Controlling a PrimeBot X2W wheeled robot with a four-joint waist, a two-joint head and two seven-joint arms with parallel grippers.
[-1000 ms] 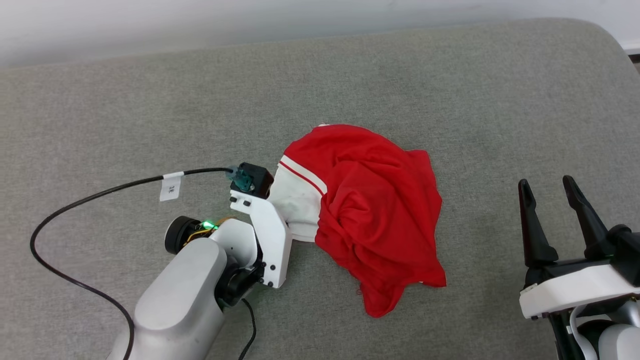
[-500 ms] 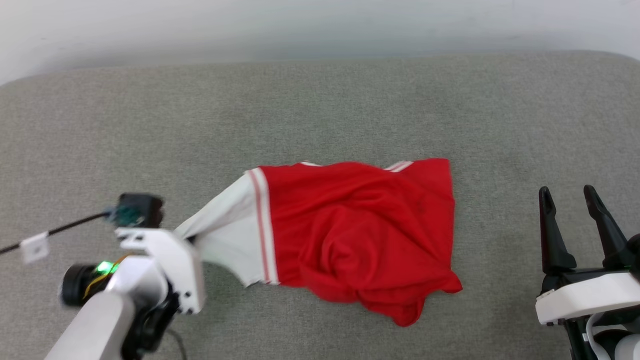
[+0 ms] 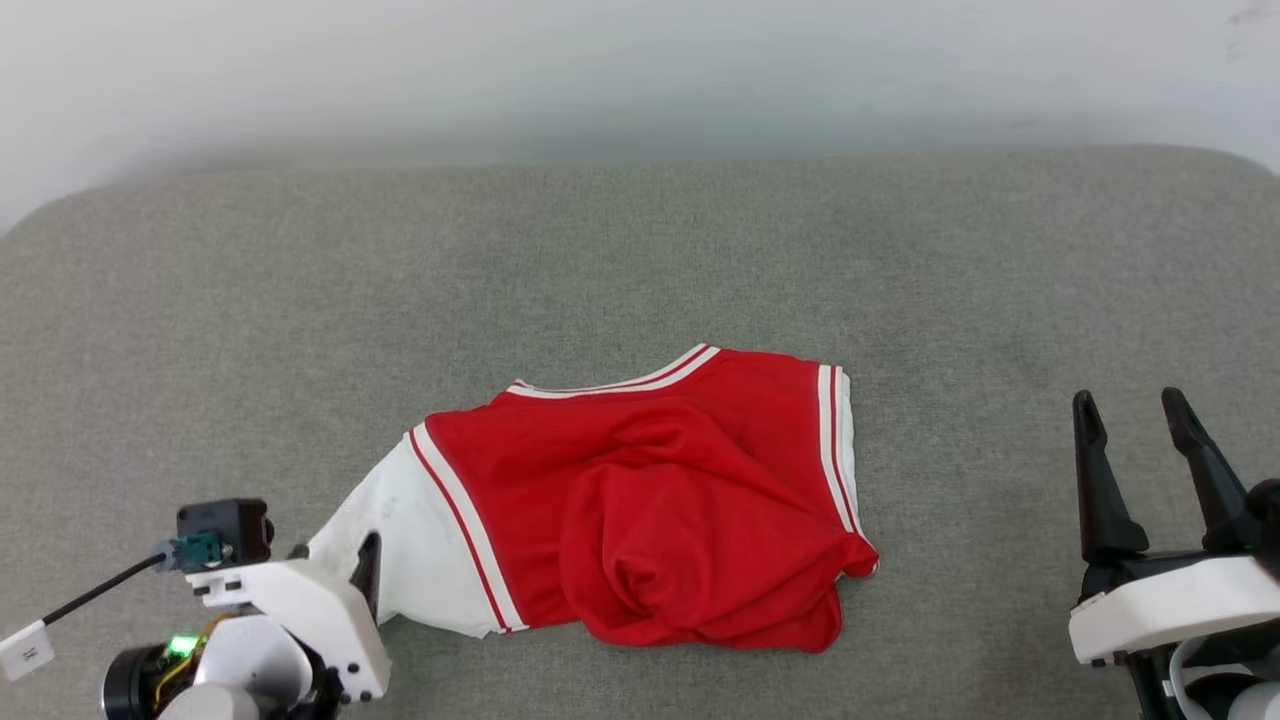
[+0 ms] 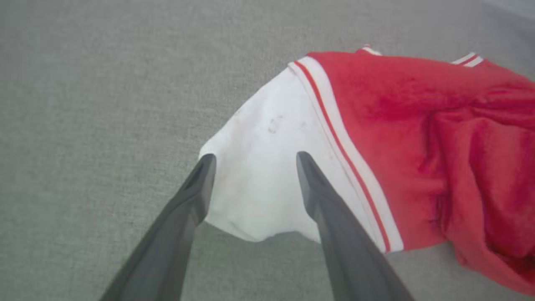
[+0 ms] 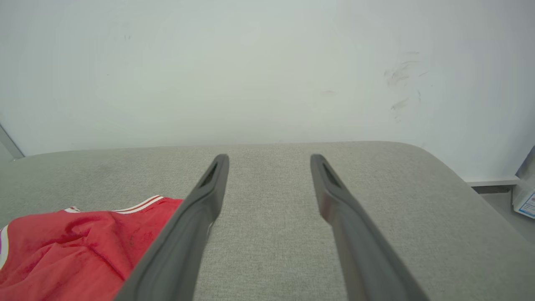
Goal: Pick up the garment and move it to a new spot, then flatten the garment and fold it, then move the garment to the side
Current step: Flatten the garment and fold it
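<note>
Grey cushion (image 3: 640,250) holds the garment (image 3: 650,500); left claw (image 4: 256,159) spread over its sleeve (image 4: 259,133).

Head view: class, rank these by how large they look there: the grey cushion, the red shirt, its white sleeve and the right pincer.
Largest: grey cushion
Next: shirt
Unranked: white sleeve and right pincer look about alike, and the pincer sits nearer the camera, so its size is unsure.

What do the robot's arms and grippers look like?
The left gripper and right gripper each have two long, tapered dark grey fingers on white housings. The left wrist carries a small black camera, a black cable with a white tag, and a green light.
</note>
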